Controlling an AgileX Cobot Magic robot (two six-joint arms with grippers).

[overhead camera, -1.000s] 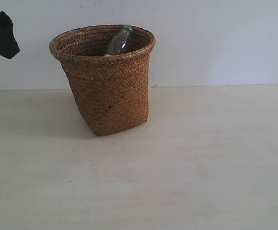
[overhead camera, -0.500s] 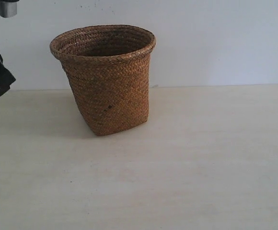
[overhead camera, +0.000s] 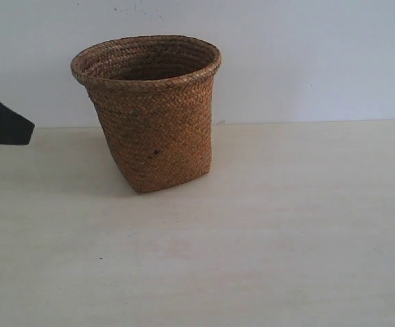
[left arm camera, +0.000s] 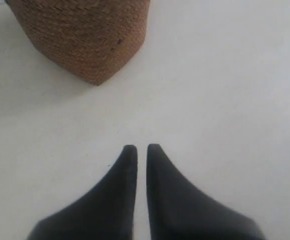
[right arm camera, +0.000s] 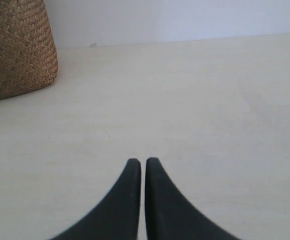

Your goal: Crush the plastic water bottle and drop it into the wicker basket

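The brown wicker basket [overhead camera: 150,116] stands on the table at the back left, its dark spot facing the camera; it also shows in the left wrist view [left arm camera: 80,37] and the right wrist view [right arm camera: 17,47]. The plastic water bottle is hidden from every view. My left gripper [left arm camera: 141,147] is shut with nothing between its fingers, hovering over bare table a short way from the basket's base; in the exterior view only a black part of it [overhead camera: 3,126] shows at the left edge. My right gripper [right arm camera: 143,161] is shut and empty, out of the exterior view.
The pale wooden table [overhead camera: 286,218] stretches wide in front of and to the right of the basket. A white wall [overhead camera: 306,54] rises behind it.
The bottle, poking above the basket's rim a second ago, has dropped out of sight inside. My left arm has moved down at the exterior view's left edge.
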